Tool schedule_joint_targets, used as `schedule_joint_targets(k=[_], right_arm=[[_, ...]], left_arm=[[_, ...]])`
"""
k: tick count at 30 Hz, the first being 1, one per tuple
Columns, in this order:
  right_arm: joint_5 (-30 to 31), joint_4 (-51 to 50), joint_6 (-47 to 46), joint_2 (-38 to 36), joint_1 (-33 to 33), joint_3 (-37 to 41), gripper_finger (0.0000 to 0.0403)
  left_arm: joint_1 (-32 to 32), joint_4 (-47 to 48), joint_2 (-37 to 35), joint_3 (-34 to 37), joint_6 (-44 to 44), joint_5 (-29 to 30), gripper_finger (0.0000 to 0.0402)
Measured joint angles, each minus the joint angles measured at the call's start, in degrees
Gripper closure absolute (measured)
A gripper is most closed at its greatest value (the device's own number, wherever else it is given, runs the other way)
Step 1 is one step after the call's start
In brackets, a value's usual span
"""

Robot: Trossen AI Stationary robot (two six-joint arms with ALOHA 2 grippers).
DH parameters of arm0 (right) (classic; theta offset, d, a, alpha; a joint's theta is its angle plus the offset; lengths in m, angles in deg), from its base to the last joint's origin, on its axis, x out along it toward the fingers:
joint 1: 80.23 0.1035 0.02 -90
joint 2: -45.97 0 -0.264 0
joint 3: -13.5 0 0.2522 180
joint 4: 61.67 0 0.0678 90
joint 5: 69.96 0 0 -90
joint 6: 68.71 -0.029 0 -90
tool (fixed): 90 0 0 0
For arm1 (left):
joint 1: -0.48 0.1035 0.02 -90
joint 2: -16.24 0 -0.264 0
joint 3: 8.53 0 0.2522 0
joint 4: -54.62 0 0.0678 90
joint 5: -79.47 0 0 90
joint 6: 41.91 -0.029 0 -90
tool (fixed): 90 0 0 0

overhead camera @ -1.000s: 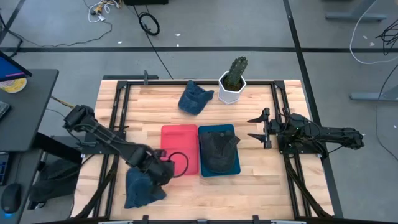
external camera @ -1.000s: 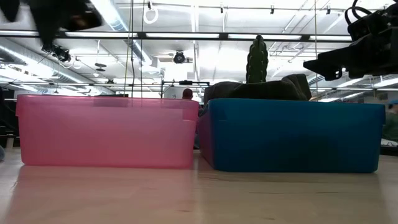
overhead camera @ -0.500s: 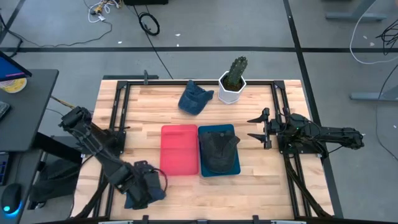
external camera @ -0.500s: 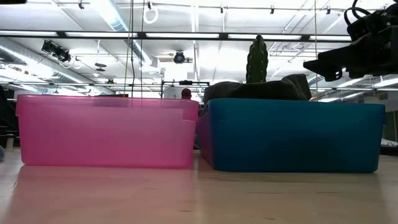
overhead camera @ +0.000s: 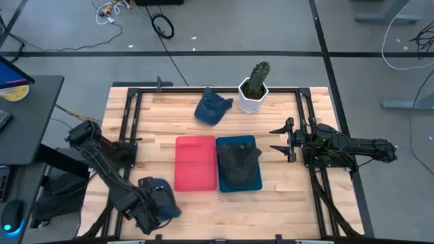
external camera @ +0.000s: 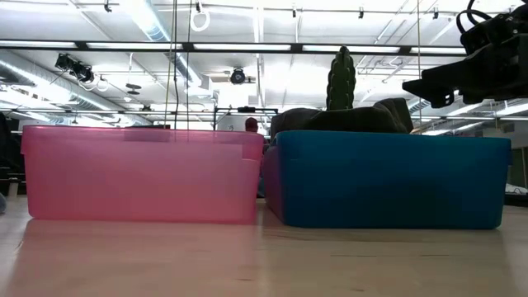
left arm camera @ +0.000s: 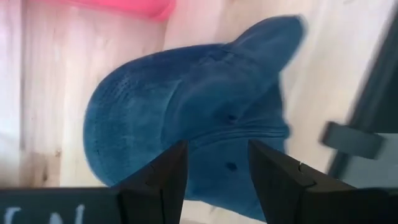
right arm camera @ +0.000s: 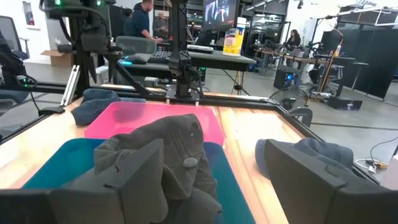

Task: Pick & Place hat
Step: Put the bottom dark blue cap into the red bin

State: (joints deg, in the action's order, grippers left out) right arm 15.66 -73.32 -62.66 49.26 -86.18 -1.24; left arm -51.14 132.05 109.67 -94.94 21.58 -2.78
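Hat-wise, from the high view: one blue hat sits at the near-left corner of the table, just left of the pink bin. My left gripper is right over it; how close it is, or whether it's touching, I can't tell from up here. Another blue hat lies at the far side beside the white pot with the cactus. A dark grey hat is already in the blue bin, which sits flush against the pink one. My right gripper waits at the right edge, fingers spread wide, holding nothing.

Low view: pink bin on the left, blue bin on the right, with the grey hat poking above the rim and the cactus behind it. My right arm shows in the upper right corner. The near-left hat doesn't show here.

Left wrist view: the blue hat fills most of the frame, brim pointing left. My left fingers are parted a moderate way with the hat right behind the gap, not clamped on it.

Right wrist view: grey hat piled in the blue bin, pink bin beyond it, a blue hat off to one side and another on the other. People are at desks in the background.
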Motion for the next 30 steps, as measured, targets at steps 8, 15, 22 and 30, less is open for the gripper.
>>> schedule_joint_targets(k=[8,15,22,30], right_arm=[[0.0,0.02,0.02,-0.01,0.0,0.0,0.0121],[0.0,0.02,0.02,-0.01,0.0,0.0,0.0121],[0.02,0.02,0.02,-0.01,0.02,0.0,0.0121],[0.0,0.02,0.02,-0.01,0.0,0.0,0.0121]], left_arm=[[0.02,4.52,5.46,0.02,-0.09,0.09,0.0232],[0.04,4.52,7.52,0.02,-1.07,0.11,0.0232],[0.04,4.1,7.93,0.02,0.42,0.42,0.0232],[0.04,4.1,7.93,0.02,0.81,0.7,0.0232]])
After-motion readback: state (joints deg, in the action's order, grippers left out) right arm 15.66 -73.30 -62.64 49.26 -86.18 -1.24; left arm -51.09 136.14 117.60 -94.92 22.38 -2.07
